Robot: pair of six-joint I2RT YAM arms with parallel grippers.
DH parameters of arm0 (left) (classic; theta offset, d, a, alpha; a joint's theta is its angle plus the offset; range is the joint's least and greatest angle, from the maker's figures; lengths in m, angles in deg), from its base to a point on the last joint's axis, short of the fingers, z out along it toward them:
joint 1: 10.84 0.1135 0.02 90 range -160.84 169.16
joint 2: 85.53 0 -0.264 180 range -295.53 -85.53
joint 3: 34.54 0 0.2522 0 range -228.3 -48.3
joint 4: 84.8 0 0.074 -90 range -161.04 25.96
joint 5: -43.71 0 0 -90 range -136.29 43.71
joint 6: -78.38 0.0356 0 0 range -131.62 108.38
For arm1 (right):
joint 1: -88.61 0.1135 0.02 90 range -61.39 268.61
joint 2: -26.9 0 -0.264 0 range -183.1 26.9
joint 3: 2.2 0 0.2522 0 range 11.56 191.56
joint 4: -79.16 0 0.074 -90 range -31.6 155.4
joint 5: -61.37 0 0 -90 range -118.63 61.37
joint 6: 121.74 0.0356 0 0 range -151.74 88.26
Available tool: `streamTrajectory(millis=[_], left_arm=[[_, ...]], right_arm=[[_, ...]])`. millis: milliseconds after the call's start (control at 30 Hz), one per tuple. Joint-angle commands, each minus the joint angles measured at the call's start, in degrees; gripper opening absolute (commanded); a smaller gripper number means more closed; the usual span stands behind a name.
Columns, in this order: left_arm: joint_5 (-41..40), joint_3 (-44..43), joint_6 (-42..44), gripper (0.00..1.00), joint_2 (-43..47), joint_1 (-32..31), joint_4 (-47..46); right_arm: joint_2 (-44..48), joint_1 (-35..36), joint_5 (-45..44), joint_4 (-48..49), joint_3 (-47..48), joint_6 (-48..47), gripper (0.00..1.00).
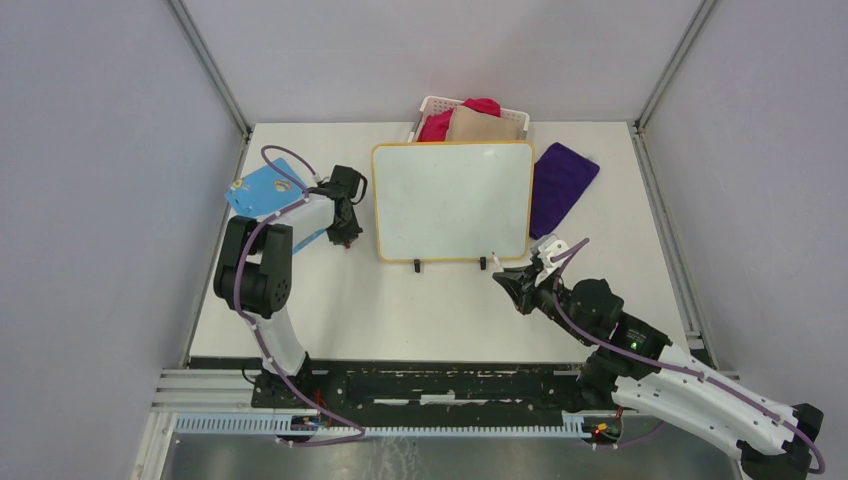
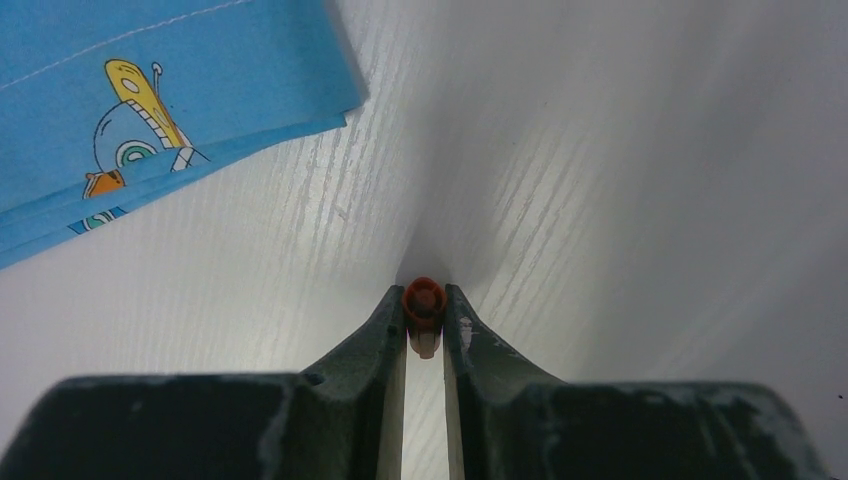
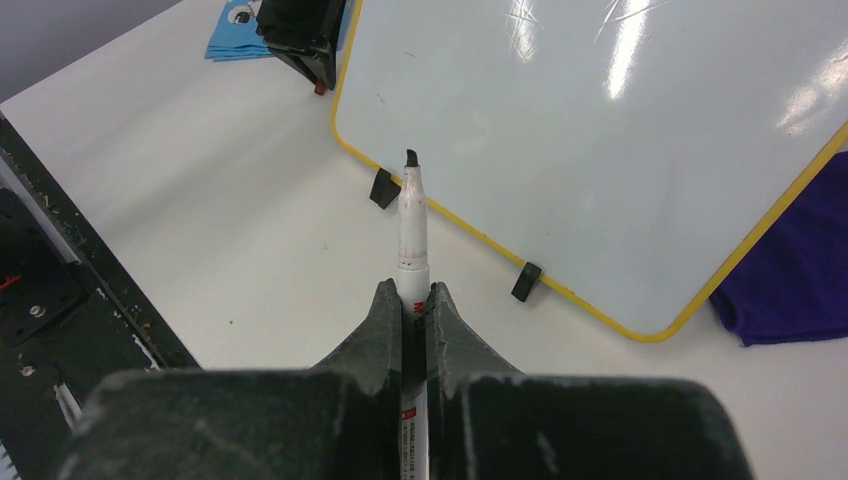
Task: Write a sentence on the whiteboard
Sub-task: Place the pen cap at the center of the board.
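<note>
My right claw (image 3: 413, 295) is clamped tight on a white marker (image 3: 412, 238), jaws pressed to the barrel and the dark uncapped tip pointing away from me. The tip aims at the near rim of the whiteboard (image 3: 600, 130), close to its black feet (image 3: 383, 187); I cannot tell whether it touches.

The whiteboard lies in the middle of the table (image 1: 400, 310), its face bare white with streaks of glare. Just right of it lies a purple cloth (image 1: 560, 182). At its far edge sits a white basket (image 1: 432, 101) holding a red cloth (image 1: 482, 105) and a tan cloth (image 1: 480, 125).

My left claw (image 2: 424, 312) sits left of the board, pinching a small red cap (image 2: 423, 295) between nearly closed jaws, beside a blue snail-printed cloth (image 2: 150, 60).
</note>
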Motion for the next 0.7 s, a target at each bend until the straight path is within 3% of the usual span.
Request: streamTrajectory(millis=[0, 467, 667], left_arm=[[1.0, -0.6, 0.6, 0.17, -1.6, 0.3, -1.9], [0.2, 1.6, 1.0, 0.34, -0.9, 1.4, -2.5], [0.5, 2.4, 0.7, 0.35, 0.0, 1.8, -2.8]], right_arm=[[0.6, -0.1, -0.4, 0.5, 2.0, -0.6, 0.00], [-0.6, 0.0, -0.6, 0.8, 2.3, -0.6, 0.00], [-0.7, 0.0, -0.7, 0.7, 2.2, -0.7, 0.00]])
